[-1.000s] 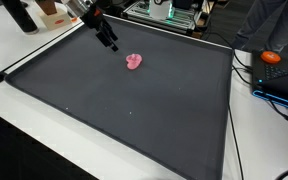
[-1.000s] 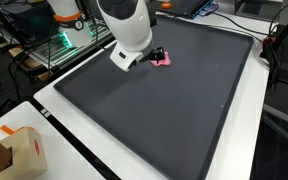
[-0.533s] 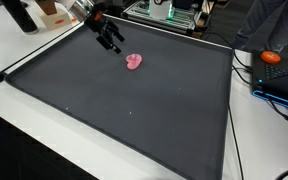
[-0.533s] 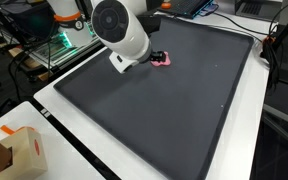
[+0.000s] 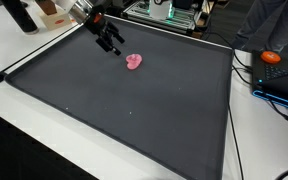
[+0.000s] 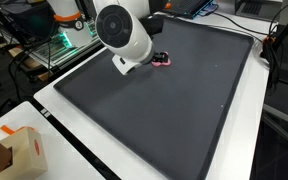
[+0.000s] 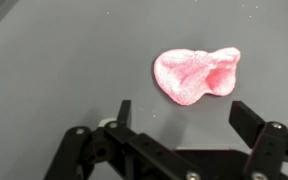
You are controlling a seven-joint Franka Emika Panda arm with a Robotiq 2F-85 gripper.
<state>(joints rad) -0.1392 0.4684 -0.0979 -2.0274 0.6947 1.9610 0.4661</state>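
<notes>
A small pink, lumpy soft object lies on the dark mat toward its far side; it also shows as the pink object and fills the upper right of the wrist view, pink object. My gripper hangs a little above the mat, just beside the pink object and not touching it. Its jaws stand wide open with nothing between them. In the wrist view the gripper points at the mat just short of the object. The white arm housing hides part of the gripper in an exterior view.
The mat has a raised black border on a white table. An orange item and cables lie off one side. A cardboard box sits on the table near a corner; equipment racks stand behind the mat.
The arm has moved closer and down slightly toward the pink object over the last second. The jaws stayed open and the object did not move.
</notes>
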